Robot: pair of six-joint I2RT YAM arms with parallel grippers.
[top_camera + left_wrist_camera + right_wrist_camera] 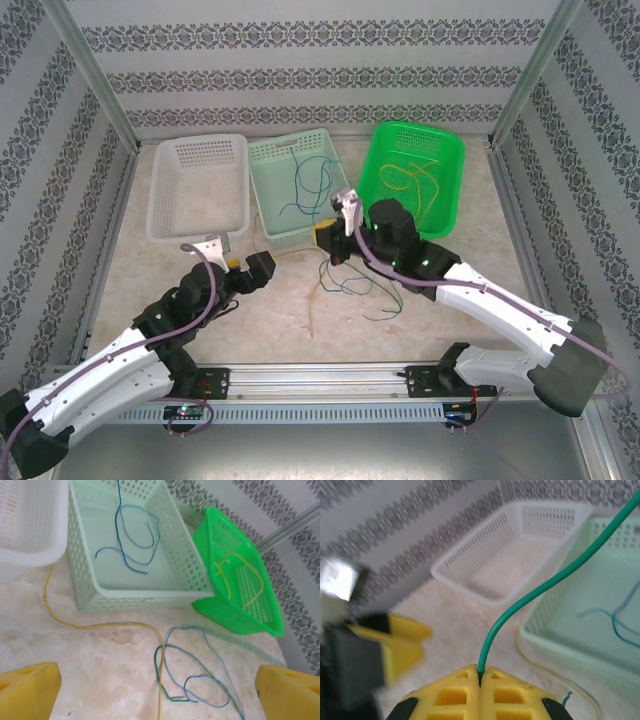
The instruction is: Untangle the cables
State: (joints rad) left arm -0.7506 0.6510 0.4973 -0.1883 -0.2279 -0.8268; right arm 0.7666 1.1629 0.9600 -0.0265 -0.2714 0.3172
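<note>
**Cable sorting: right gripper clamped on a green cable**

Top view. Three baskets stand in a row at the far end of the table (130, 280): a white basket (200, 238) on the left, a mint basket (262, 200) in the middle and a green basket (450, 190) on the right. Blue cables (318, 175) lie in the mint basket and yellow cables (412, 180) in the green basket. A loose heap of cables (352, 285) lies on the table just in front of the mint basket. The right gripper (328, 238) hangs at the near edge of the mint basket, above that heap. The left gripper (248, 268) is near it, to the left, over bare table.

Right wrist view. The jaws of the right gripper (480, 672) are pressed together on a green cable (540, 590). This cable rises from them toward the upper right, across the mint basket.

Left wrist view. The jaws of the left gripper (157, 695) stand wide apart and hold nothing. On the table ahead of them a yellow cable (100, 626), a green loop (173, 698) and a pale blue cable (200, 676) lie crossed over one another.
</note>
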